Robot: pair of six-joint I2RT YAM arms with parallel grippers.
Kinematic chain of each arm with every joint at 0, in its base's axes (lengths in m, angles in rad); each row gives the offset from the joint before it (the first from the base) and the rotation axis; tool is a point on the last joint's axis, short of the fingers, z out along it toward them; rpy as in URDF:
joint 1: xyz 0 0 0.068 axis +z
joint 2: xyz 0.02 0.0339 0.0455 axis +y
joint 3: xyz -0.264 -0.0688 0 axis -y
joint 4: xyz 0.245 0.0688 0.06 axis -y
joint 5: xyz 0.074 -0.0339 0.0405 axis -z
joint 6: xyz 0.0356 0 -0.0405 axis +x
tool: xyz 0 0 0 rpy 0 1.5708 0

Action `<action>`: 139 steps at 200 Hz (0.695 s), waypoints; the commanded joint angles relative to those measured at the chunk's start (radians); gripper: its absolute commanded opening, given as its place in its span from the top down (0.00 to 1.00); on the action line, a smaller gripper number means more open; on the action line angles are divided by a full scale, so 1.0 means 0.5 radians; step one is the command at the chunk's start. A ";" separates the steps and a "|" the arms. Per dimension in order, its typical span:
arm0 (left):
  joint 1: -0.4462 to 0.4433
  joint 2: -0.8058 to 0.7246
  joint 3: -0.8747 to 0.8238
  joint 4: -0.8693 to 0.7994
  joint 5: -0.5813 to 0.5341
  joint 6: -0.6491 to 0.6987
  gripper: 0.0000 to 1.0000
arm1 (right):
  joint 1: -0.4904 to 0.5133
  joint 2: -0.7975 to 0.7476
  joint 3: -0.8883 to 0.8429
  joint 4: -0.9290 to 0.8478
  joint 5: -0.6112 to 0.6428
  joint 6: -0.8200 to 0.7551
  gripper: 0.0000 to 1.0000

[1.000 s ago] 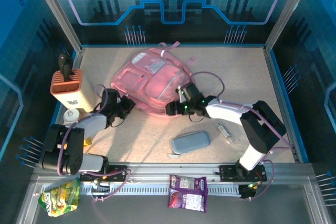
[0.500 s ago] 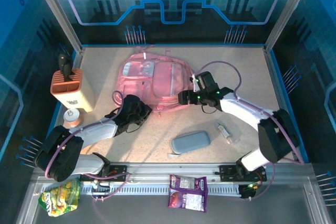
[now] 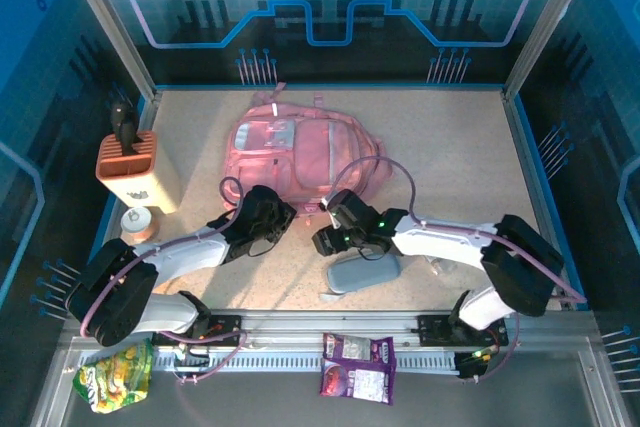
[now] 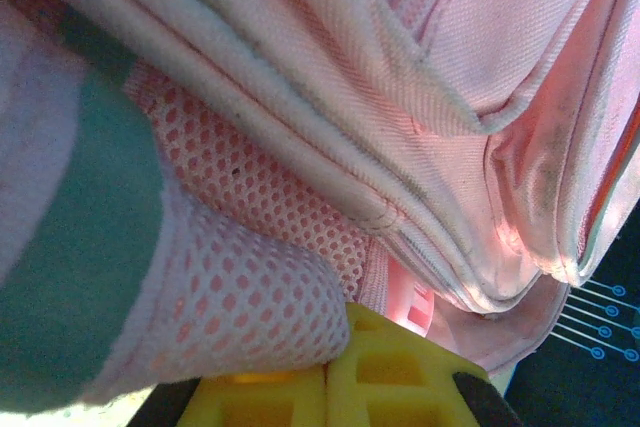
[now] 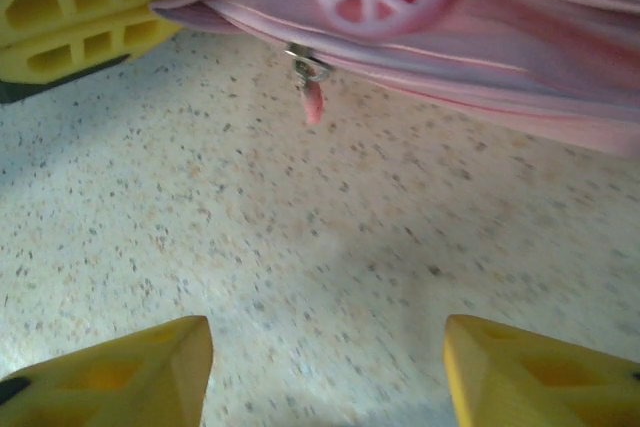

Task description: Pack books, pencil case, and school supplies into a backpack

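The backpack was laid flat in the far middle of the table, and every place below is given from it.

The left gripper was set at the backpack's near edge, a little left of its middle. Its jaws were pressed together, and in the left wrist view pink mesh and fabric of the backpack were seen bunched right against the yellow fingers. From the right wrist view the same closed fingers were found at the hem of the backpack, with the fabric drawn out from them, so the bag's edge was taken to be pinched.

The right gripper was held just clear of the backpack's near edge, low over the table. Its jaws were parted to a moderate width; nothing was held between the two yellow fingertips and nothing was touched by them, only speckled tabletop being seen in the gap. A zipper pull was seen hanging from the hem ahead of it.

The pencil case was lying on the table nearer than the backpack, apart from it, partly covered by the right arm. The school supplies were barely made out to the near right of the backpack, beside that arm.
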 commanded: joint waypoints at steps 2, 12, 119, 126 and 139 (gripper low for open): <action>-0.060 -0.061 0.111 0.024 0.030 0.024 1.00 | 0.032 0.146 -0.032 0.417 0.075 0.004 0.43; -0.065 -0.072 0.112 -0.001 0.024 0.021 1.00 | 0.037 0.199 -0.025 0.496 0.107 -0.006 0.45; -0.075 -0.080 0.089 0.053 0.038 0.046 1.00 | 0.051 0.513 -0.009 1.038 0.448 -0.159 0.49; -0.074 -0.073 0.085 0.068 0.043 0.035 1.00 | 0.050 0.517 -0.001 1.083 0.396 -0.208 0.50; -0.076 -0.063 0.077 0.101 0.053 0.019 1.00 | 0.054 0.524 0.017 1.098 0.392 -0.226 0.51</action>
